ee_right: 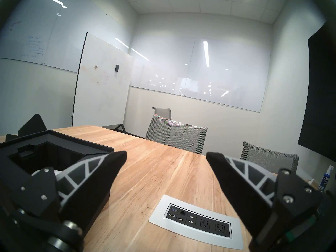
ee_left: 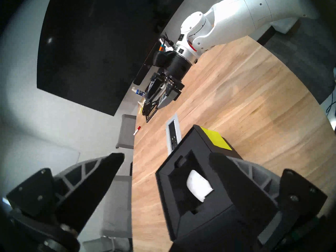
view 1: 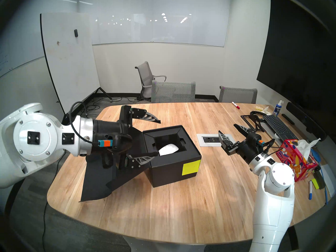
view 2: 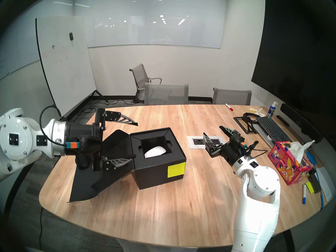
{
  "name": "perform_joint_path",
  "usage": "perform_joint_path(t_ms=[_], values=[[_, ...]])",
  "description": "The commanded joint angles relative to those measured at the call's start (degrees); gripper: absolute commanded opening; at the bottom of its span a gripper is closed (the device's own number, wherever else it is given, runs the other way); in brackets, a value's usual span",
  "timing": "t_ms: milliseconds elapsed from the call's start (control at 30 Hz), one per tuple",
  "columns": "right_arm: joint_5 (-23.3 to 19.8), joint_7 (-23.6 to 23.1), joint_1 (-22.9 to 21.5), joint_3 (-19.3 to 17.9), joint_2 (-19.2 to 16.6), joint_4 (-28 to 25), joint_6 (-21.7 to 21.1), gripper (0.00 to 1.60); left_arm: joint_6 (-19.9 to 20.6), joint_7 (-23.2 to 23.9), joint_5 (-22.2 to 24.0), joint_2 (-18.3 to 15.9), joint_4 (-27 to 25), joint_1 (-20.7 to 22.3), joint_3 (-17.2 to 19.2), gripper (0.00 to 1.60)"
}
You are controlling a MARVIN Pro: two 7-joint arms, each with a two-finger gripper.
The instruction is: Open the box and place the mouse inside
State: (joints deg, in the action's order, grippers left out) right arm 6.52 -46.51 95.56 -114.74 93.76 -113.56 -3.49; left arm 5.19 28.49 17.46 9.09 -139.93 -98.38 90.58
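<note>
The black box (view 1: pixel 172 166) stands open mid-table, its flap lid (view 1: pixel 98 177) folded out flat to the left and a neon yellow note (view 1: pixel 191 167) on its side. The white mouse (view 1: pixel 168 149) lies inside its recess, also seen in the left wrist view (ee_left: pixel 199 185). My left gripper (view 1: pixel 158 137) is open wide at the box's left edge, one finger high behind, the lower fingertip by the mouse and the rim; I cannot tell if it touches. It holds nothing. My right gripper (view 1: pixel 227 128) is open and empty, hovering right of the box over the outlet plate (view 1: pixel 211 139).
A pink-and-blue tissue box (view 1: pixel 294 160), a keyboard (view 1: pixel 278 126), a black stand, a spray bottle (view 1: pixel 278 108) and markers crowd the table's right edge. Grey chairs (view 1: pixel 172 91) stand behind the wooden table (view 1: pixel 163 209). A rolling whiteboard stands at back left.
</note>
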Motion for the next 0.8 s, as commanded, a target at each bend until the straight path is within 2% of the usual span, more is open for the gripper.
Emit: perform_joint_path(t_ms=[0,133,200,333,533,767], values=[[-0.3,0.1,-0.7,-0.1,-0.1,-1.1,0.3,1.6,6.0,-2.9,0.8,3.5,3.1,-6.5,-8.4,1.6],[-0.3,0.1,-0.7,-0.1,-0.1,-1.1,0.3,1.6,9.1,-5.4,0.9,4.2,6.6,-8.9,-9.6,1.6],[-0.3,0.1,-0.7,-0.1,-0.1,-1.1,0.3,1.6,10.5,-7.6,1.1,4.4,8.2,-10.8,-9.3,1.6],[-0.3,0.0,-0.7,-0.1,-0.1,-1.0,0.3,1.6,12.2,-11.4,1.6,4.7,10.4,-11.3,-8.2,1.6],[-0.2,0.0,-0.7,-0.1,-0.1,-1.0,0.3,1.6,13.1,-16.3,2.4,5.1,10.9,-12.3,-6.2,1.6],[-0.2,0.0,-0.7,-0.1,-0.1,-0.9,0.3,1.6,14.6,-20.7,3.5,6.1,11.3,-16.2,-5.6,1.6]])
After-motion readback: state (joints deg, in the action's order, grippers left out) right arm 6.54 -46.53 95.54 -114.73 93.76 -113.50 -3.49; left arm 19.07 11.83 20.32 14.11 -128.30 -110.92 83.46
